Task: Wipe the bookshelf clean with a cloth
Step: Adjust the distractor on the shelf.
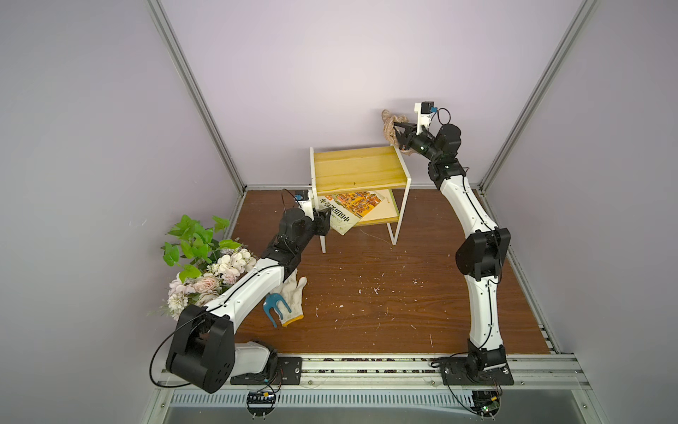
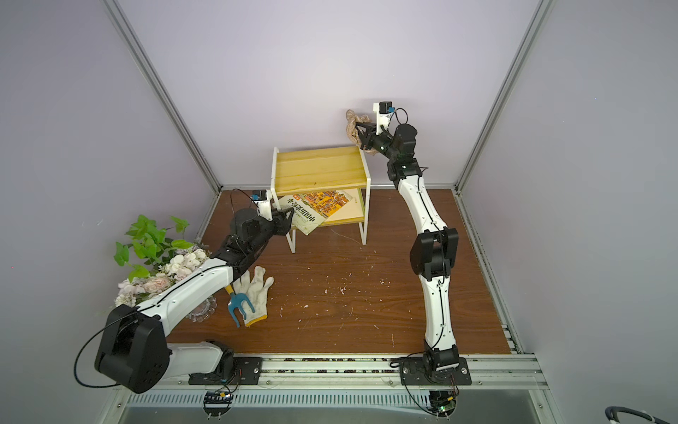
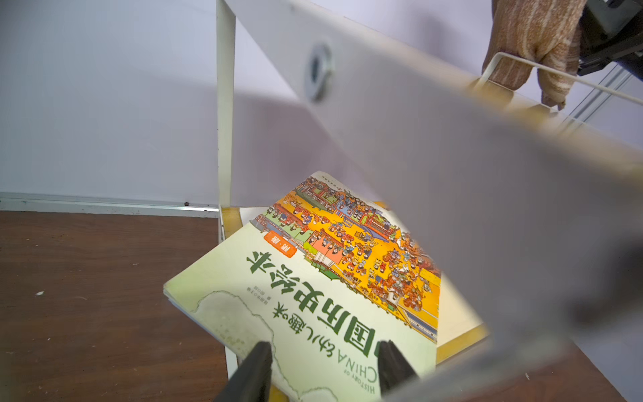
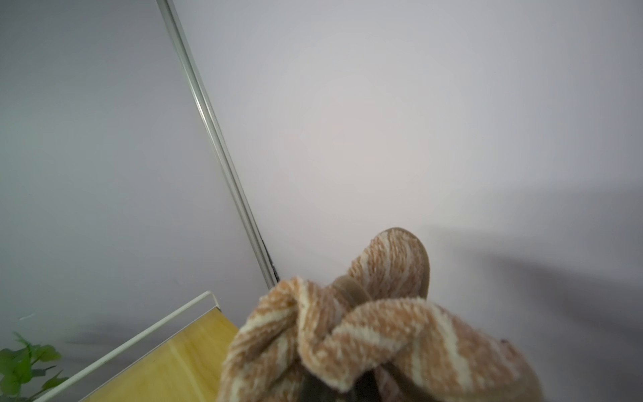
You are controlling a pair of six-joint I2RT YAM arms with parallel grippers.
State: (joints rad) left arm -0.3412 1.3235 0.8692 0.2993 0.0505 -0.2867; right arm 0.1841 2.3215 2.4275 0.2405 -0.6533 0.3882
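Cloth [image 1: 389, 124] hangs bunched in the clamped right hand [image 1: 399, 133] just above the right far corner of the bookshelf [image 1: 363, 189], so the top board [image 1: 357, 167] lies below and to its left; the left hand [image 1: 325, 220], fingers apart, is at the book [image 1: 356, 207] lower down.

The left arm [image 1: 253, 286] reaches low and forward, its wrist about level; the left gripper [image 3: 325, 351] points ahead with its jaws standing apart; the right arm [image 1: 469, 209] rises steeply, elbow bent, forearm leaning inward; the right gripper [image 1: 400, 133] is raised high, jaws clamped on the cloth [image 1: 389, 123].
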